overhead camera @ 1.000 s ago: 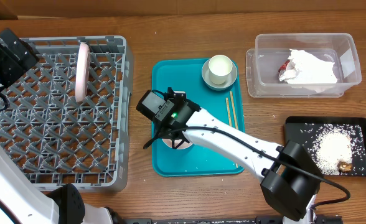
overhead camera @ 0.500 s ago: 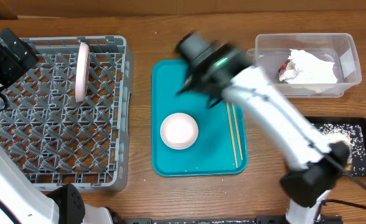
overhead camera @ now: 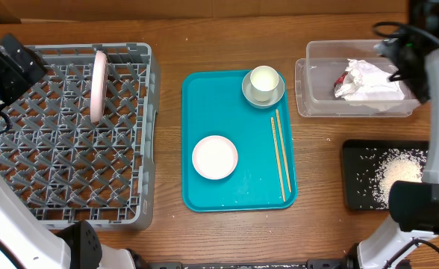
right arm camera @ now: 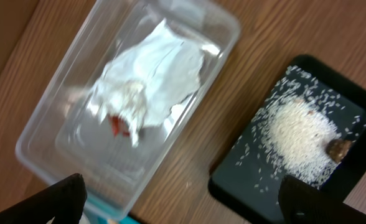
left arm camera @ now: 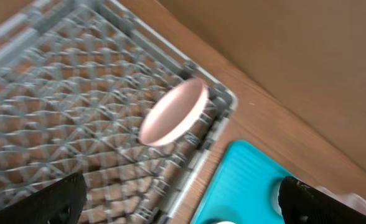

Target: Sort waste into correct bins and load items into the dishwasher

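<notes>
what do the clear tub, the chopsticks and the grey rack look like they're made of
Clear tub: likely thin plastic, glossy; you can see straight through its walls.
Chopsticks: probably wood or bamboo, matte, pale tan and thin.
Dish rack: looks like moulded plastic, dull grey, with a uniform lattice floor.
</notes>
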